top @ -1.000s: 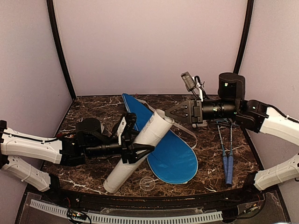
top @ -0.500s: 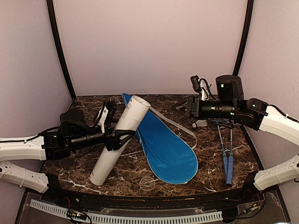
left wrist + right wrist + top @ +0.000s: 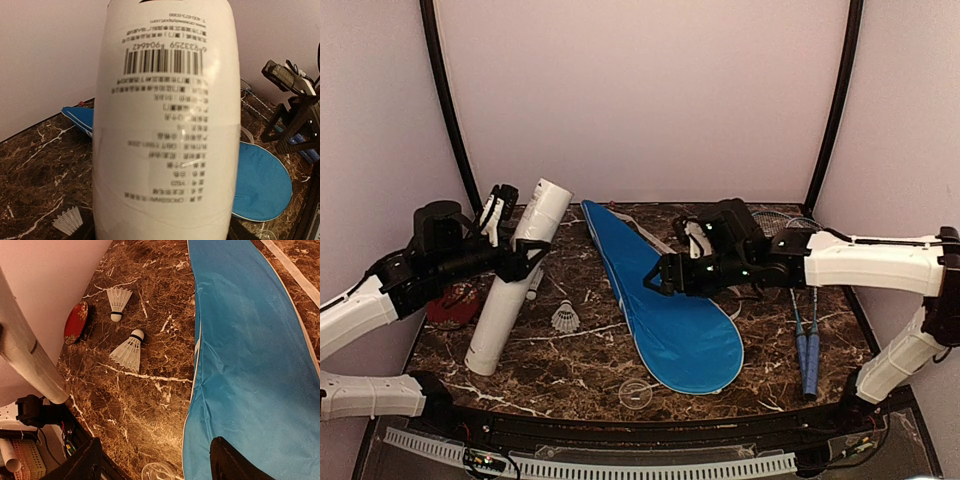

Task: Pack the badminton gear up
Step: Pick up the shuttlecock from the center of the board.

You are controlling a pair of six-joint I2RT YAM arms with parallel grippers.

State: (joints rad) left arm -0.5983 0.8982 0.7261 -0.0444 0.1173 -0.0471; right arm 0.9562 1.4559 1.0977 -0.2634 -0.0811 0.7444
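Presently the left gripper (image 3: 520, 262) clasps the tilted white tube (image 3: 505, 310) at frame left, foot near the table (image 3: 582, 362) edge; right gripper (image 3: 658, 281) hangs released over the blue cover (image 3: 692, 335), open marble between.

Two rackets (image 3: 812, 360), two shuttlecocks (image 3: 128, 351), one white tube (image 3: 515, 280), one blue cover (image 3: 670, 300), one red oval object (image 3: 76, 322)

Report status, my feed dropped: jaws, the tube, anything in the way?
Left gripper: jaws shut on white tube, tilted. Right gripper: jaws open over blue cover, empty. Shuttlecocks loose between tube and cover.
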